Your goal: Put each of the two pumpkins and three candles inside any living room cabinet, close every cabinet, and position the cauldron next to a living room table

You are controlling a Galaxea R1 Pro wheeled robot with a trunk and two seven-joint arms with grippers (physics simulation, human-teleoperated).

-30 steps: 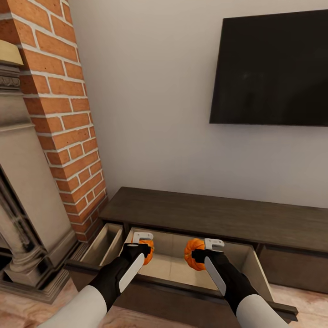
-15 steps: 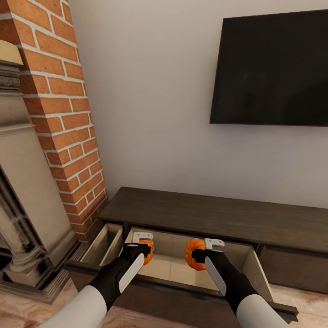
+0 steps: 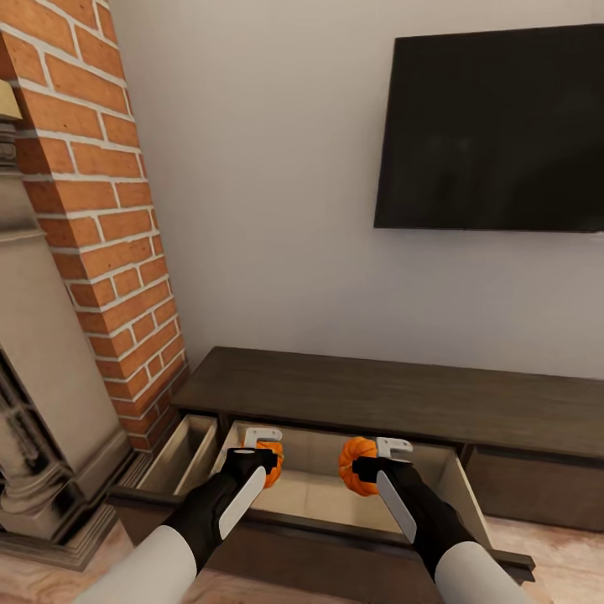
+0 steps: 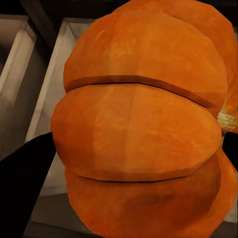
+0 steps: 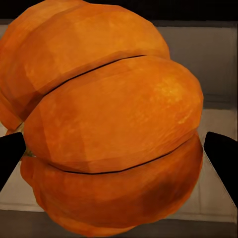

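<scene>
A pale wall (image 3: pixel 277 168) fills most of the head view. A black wall-mounted TV (image 3: pixel 491 130) hangs at the upper right of the frame. A red brick fireplace column (image 3: pixel 92 218) runs down the left side, with a grey stone surround (image 3: pixel 42 403) at the lower left.

Across the lower middle stands the cabinet (image 3: pixel 394 398), a long, low, dark brown unit. Its wide drawer (image 3: pixel 315 495) is pulled open at the bottom centre, showing a light tan inside. A narrower drawer (image 3: pixel 180 453) to its left is open too. Light wood floor (image 3: pixel 554 554) shows at the bottom right corner.

Two black arms with white sleeves reach up from the bottom edge. The left gripper (image 3: pixel 262 453) hangs over the left part of the wide drawer, its fingers clamped on the left pumpkin (image 3: pixel 273 464), a small orange ribbed one. The right gripper (image 3: pixel 382 457) hangs over the middle of the same drawer, fingers clamped on the right pumpkin (image 3: pixel 356 465).

In the left wrist view, the left pumpkin (image 4: pixel 144 129) looms large, dark fingers (image 4: pixel 25 183) at its sides. In the right wrist view, the right pumpkin (image 5: pixel 114 119) sits between dark fingertips (image 5: pixel 223 158), the tan drawer floor behind it.
</scene>
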